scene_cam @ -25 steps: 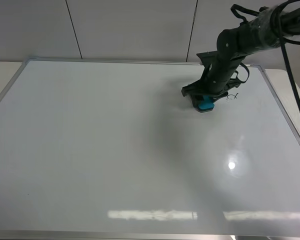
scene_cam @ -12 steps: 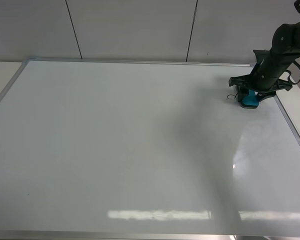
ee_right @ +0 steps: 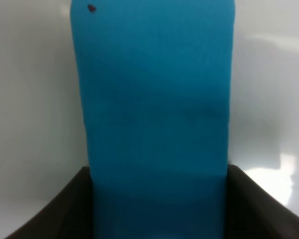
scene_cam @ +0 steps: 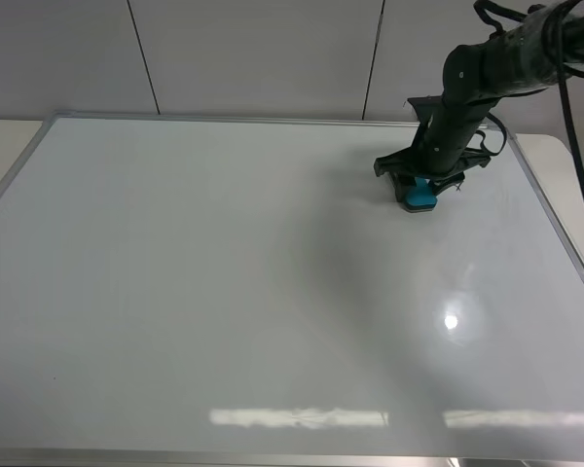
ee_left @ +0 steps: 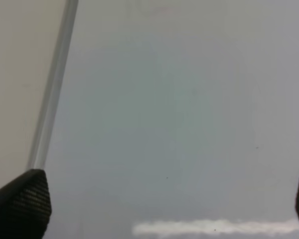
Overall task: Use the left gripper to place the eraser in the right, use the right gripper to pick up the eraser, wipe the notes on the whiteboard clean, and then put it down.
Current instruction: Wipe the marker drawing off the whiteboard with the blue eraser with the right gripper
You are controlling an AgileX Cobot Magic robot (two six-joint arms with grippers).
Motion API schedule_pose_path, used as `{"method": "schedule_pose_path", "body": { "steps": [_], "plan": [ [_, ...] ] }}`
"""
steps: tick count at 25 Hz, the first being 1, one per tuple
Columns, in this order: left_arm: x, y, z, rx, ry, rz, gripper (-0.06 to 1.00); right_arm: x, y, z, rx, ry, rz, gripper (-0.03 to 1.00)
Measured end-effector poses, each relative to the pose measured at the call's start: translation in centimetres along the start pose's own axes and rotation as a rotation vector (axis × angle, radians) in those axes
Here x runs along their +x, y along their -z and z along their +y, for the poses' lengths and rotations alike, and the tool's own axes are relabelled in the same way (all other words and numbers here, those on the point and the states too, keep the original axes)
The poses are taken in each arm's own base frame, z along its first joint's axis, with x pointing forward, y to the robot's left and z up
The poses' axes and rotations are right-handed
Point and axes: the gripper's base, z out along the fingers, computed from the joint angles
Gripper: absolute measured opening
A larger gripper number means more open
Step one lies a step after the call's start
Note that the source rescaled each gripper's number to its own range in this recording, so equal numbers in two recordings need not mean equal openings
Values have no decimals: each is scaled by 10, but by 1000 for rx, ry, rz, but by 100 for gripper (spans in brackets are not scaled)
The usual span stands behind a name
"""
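Eraser [scene_cam: 420, 199], exterior high view: sits far right on the whiteboard [scene_cam: 224, 292]. The teal block appears to rest flat on the surface, pinched by the right gripper [scene_cam: 423, 187], whose arm reaches in from the far right corner. The notes can barely be made out. The arm and its cables cover part of that patch, but a small dark ink mark shows just right of the eraser. Count: one eraser, one whiteboard, one arm in view, one small ink mark.

Left wrist view: the left gripper [ee_left: 162, 204] has its jaws spread wide with nothing between them. Below it lie only bare board, one strip of silver frame [ee_left: 52, 99] and the cream table beyond it. Two fingers [ee_left: 20, 206] show, one at each edge of the picture.

Right wrist view: the jaws press on the eraser's two long sides and the block fills the gap. One dark speck [ee_right: 91, 8] marks its top face.

Risks, judged:
- The grip sits at one end of the block, so hard downward pressure could pivot it, lift the felt and leave streaks.
- A stroke carried further right or far could catch the frame and knock the eraser loose.
- Wiping under the arm's own cover may miss ink.
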Motion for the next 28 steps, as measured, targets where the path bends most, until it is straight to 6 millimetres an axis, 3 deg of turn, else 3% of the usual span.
{"method": "schedule_pose_path", "body": {
  "steps": [7, 18, 20, 24, 28],
  "plan": [
    [0, 0, 0, 0, 0, 0, 100, -4, 1, -8, 76, 11, 26, 2],
    [0, 0, 0, 0, 0, 0, 100, -1, 4, -105, 182, -174, 44, 2],
    [0, 0, 0, 0, 0, 0, 100, 2, 4, -115, 175, -202, 50, 2],
    [0, 0, 0, 0, 0, 0, 100, 0, 4, -109, 122, -194, 49, 2],
    [0, 0, 0, 0, 0, 0, 100, -5, 2, -70, 70, -139, 37, 2]
  ]
}}
